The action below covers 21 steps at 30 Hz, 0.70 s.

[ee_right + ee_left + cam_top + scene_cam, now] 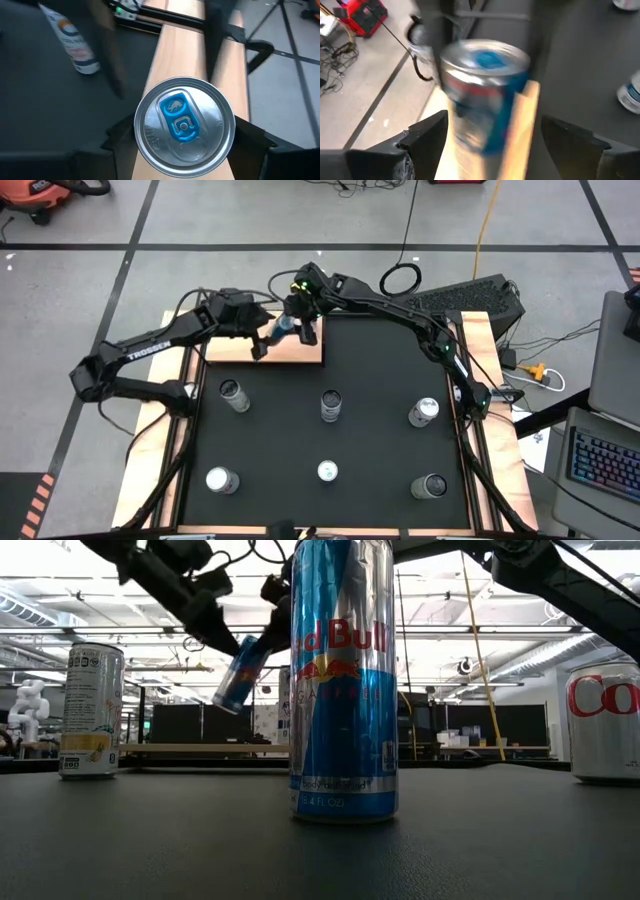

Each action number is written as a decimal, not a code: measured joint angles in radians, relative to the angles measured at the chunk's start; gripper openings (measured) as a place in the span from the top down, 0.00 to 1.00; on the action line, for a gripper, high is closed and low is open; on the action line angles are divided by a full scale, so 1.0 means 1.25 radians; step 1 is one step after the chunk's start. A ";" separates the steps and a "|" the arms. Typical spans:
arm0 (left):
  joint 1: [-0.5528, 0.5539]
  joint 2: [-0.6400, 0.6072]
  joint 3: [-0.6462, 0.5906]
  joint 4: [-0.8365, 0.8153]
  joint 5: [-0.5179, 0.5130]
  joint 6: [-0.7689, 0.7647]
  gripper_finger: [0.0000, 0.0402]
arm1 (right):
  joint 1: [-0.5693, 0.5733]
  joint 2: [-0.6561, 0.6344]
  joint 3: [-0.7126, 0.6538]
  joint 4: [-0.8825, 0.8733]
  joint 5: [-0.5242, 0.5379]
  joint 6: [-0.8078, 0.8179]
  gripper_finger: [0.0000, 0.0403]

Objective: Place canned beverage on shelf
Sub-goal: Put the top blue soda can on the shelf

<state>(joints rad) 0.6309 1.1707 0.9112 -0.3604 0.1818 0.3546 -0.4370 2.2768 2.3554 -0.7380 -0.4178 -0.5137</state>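
Note:
A blue-and-silver canned beverage (281, 328) hangs tilted in the air over the shelf (300, 353), a light-wood board at the mat's far left. My right gripper (298, 313) is shut on it; in the right wrist view the can's top (184, 127) faces the camera. My left gripper (260, 343) stands open just left of the can. In the left wrist view its two fingers (422, 140) stand on either side of the can (482, 95) without touching it. The low view shows the can (240, 673) slanted, bottom end lowest. My right gripper pinches the can's side wall just below the top rim (142, 137) between its two fingers, one on each side. The fingers slant down from the table's right and far side. The can is lifted clear of the shelf and tilted, its bottom pointing down toward the left.
Several other cans stand upright on the black mat (380, 450): one near the left edge (233, 394), one in the middle (331, 405), one at the right (424, 412), more along the near side. A tall blue can (343, 680) fills the low view's middle.

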 joint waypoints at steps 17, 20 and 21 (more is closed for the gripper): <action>0.067 0.087 0.000 0.065 0.157 0.014 0.20 | -0.002 0.000 0.000 0.000 -0.001 0.002 0.45; 0.067 0.087 0.000 0.065 0.157 0.015 0.20 | -0.002 0.000 0.000 0.000 0.000 0.002 0.45; 0.066 0.087 0.000 0.066 0.157 0.015 0.20 | -0.002 0.000 0.000 0.000 0.000 0.002 0.45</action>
<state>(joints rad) 0.7139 1.2789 0.9112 -0.2775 0.3786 0.3729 -0.4389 2.2768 2.3554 -0.7376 -0.4183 -0.5110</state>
